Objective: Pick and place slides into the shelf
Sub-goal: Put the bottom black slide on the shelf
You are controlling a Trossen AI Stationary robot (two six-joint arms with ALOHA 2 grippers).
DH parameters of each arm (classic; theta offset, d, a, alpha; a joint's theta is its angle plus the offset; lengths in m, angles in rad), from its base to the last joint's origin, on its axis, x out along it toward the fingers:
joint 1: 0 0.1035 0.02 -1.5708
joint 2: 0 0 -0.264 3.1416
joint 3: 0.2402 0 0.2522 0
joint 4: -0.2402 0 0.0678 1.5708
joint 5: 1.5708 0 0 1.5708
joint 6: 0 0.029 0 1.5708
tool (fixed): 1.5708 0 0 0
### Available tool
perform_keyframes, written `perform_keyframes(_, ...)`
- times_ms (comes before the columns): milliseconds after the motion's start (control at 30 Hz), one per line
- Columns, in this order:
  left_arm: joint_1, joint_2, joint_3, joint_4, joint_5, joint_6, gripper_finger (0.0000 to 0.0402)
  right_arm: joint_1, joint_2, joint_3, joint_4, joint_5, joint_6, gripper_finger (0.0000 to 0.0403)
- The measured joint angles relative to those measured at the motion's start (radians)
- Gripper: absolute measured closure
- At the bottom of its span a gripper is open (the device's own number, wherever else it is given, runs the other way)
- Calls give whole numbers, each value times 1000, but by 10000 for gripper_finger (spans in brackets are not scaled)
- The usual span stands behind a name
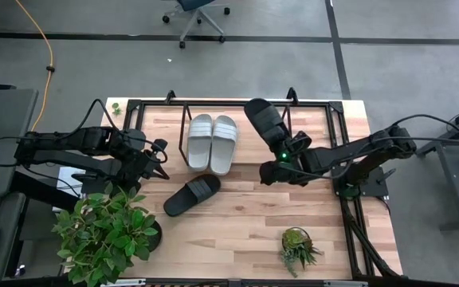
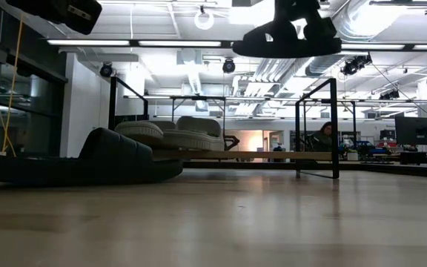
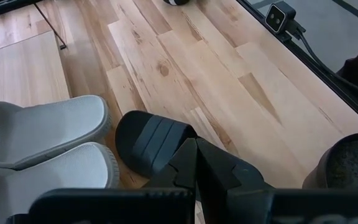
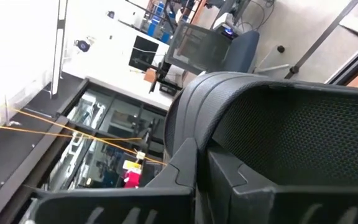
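Note:
The shelf (image 1: 166, 104) of thin black tubing stands along the table's far edge. A light grey pair of slides (image 1: 211, 143) rests sole-down on its wood base. One black slide (image 1: 191, 195) lies flat on the table in front of the shelf and also shows in the left wrist view (image 3: 154, 146). A second black slide (image 1: 264, 119) hangs high over the shelf's right part, with my right gripper (image 1: 280, 154) shut on it. My left gripper (image 1: 159, 155) is shut on nothing and hovers left of the grey pair. My right gripper holds the second black slide by its near end (image 1: 277, 143), with the fingers about level. In the wrist view the strap (image 4: 229, 106) sits right beside the shut fingers (image 4: 185, 168), which hide the place of contact. The slide (image 2: 288, 41) is lifted clear, about level, sole down.
A large potted plant (image 1: 106, 231) stands at the table's near left corner, its pot (image 3: 353, 162) close to my left gripper. A small plant (image 1: 297, 249) stands near right. Bare tabletop (image 1: 237, 223) lies between them.

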Motion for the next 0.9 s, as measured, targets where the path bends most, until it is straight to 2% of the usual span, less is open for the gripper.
perform_keyframes(300,0,0,0,1,0,0,401,1,24,0,201,81,-120,403)
perform_keyframes(633,0,0,0,0,1,-1,401,-5,136,0,292,128,-12,403)
perform_keyframes(900,0,0,0,-15,5,-2,401,-26,185,0,381,128,-9,403)
